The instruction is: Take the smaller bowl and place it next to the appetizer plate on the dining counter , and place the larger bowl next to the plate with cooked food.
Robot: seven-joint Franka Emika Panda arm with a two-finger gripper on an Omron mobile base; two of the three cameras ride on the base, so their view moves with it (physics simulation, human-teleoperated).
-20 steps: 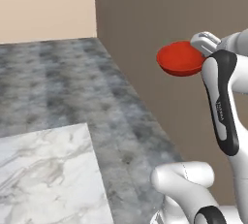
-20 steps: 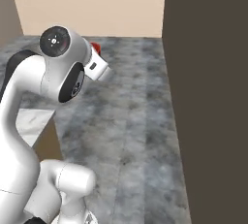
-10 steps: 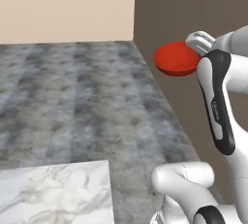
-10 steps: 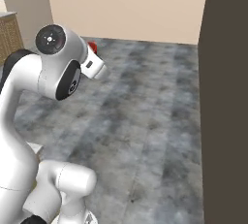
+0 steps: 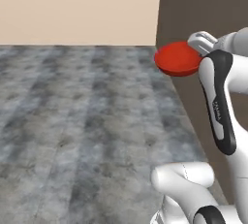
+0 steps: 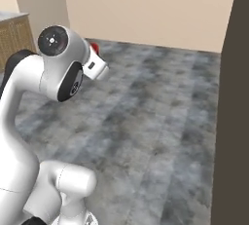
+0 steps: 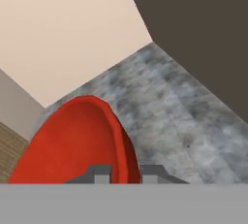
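- Smaller bowl: a plain, glossy red, shallow bowl, carried in the air at the end of the arm, well above the grey stone-patterned floor.
- In the hand view the smaller bowl runs up and away to the left of the fingertips, its rim passing between them; it is seen at a slant, with the hollow side facing left.
- Hand: narrow, its two dark fingertips pinching the bowl's rim, one on each side of the wall.
- In the left base view the hand sits at the bowl's right edge, with the bowl sticking out from it to the left in front of a dark brown wall panel.
- In the right base view only a small red sliver of the bowl peeks out past the arm's round white joint, just beyond the hand's white housing.
- Beyond the hand lie the grey floor and a plain cream wall; to the right of the hand stands the dark panel.
- A strip of woven-looking wooden cabinet shows at the far left of the hand view, behind the bowl.
- Writing: a small line of pale lettering runs down the black part of the forearm cover in the left base view, too small and blurred to read.
- The bowl itself carries no mark or pattern.
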